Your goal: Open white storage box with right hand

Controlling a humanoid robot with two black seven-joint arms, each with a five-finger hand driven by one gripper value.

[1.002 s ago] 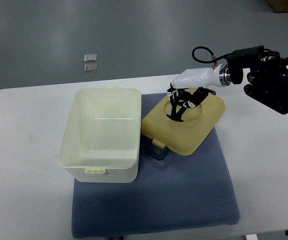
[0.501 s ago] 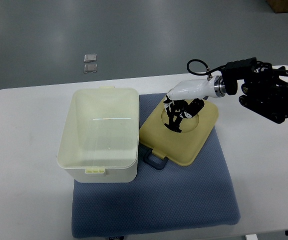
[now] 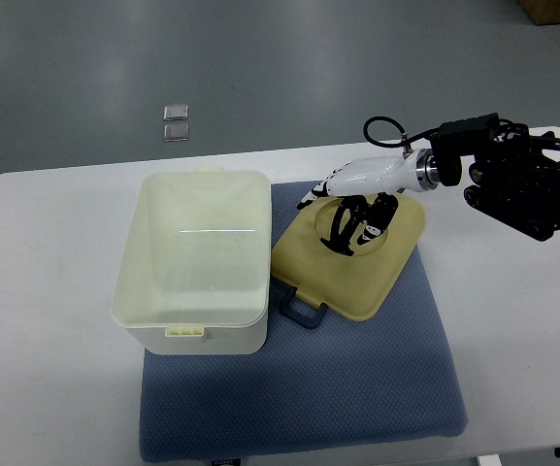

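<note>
While the white storage box (image 3: 194,260) stands open on the left part of the blue mat (image 3: 357,388), its cream-coloured interior shows nothing inside it; a small latch tab sits at its near rim and another at its far rim. Just to the right of the box, the yellowish lid (image 3: 357,267) lies flat on the mat, its edge close against the box wall; a dark blue handle (image 3: 301,310) juts from the lid's near-left side; a round recess is sunk in the lid's far half. Over that recess hangs the right robot hand (image 3: 352,209), its white shell reaching in from the black arm at the picture's right edge; its fingers (image 3: 343,228) are spread and reach leftward over the lid, grasping nothing, while a separate black object lies in the recess; whether the tips touch the lid's surface cannot be told. Beneath the mat lies the white tabletop (image 3: 47,330); beyond its far edge, two small pale squares (image 3: 175,123) rest on the grey floor.
</note>
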